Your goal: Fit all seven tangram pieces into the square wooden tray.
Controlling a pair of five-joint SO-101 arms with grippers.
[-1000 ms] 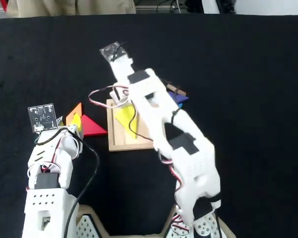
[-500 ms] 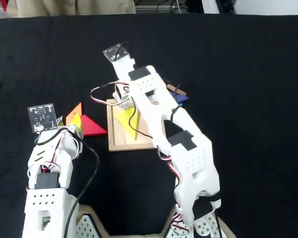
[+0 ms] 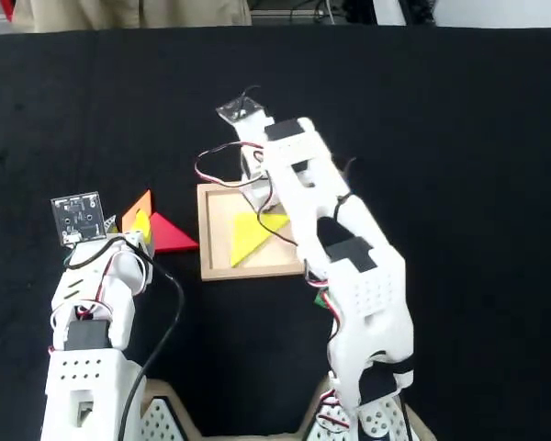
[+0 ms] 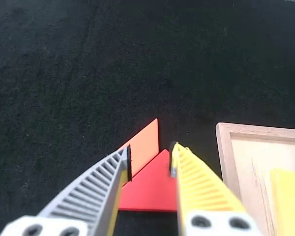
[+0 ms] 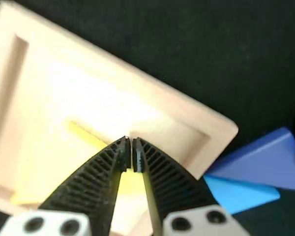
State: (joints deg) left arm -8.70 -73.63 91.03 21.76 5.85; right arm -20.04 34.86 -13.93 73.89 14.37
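**A:** Where the right arm leans out over the black table [image 3: 459,138], what is its gripper doing?

**B:** The right gripper [image 5: 129,147] has its two black fingers pressed together, with nothing visible between them; it hangs above the wooden tray [image 5: 221,129], tips over the inside, not far from one corner; whether they touch anything below I cannot tell.

**A:** What lies in the tray?

**B:** A yellow triangle [image 3: 246,237] lies flat on the tray floor; bare wood shows beside it on the side toward the left arm.

**A:** And outside it?

**B:** Just beside the tray's corner, on the side away from the left arm, lie a dark blue triangle [image 5: 265,156] and a light blue triangle [image 5: 236,192], edge to edge on the table.

**A:** The left arm?

**B:** The left gripper [image 4: 148,156] stands spread, a grey finger on one side and a yellow one on the other; the point of a red triangle [image 4: 150,186] sits between the tips; whether either finger touches it I cannot tell.

**A:** Anything with it?

**B:** An orange piece [image 4: 143,143] lies against the red triangle's edge, just past the grey fingertip; both rest on the table near the tray, outside its rim.
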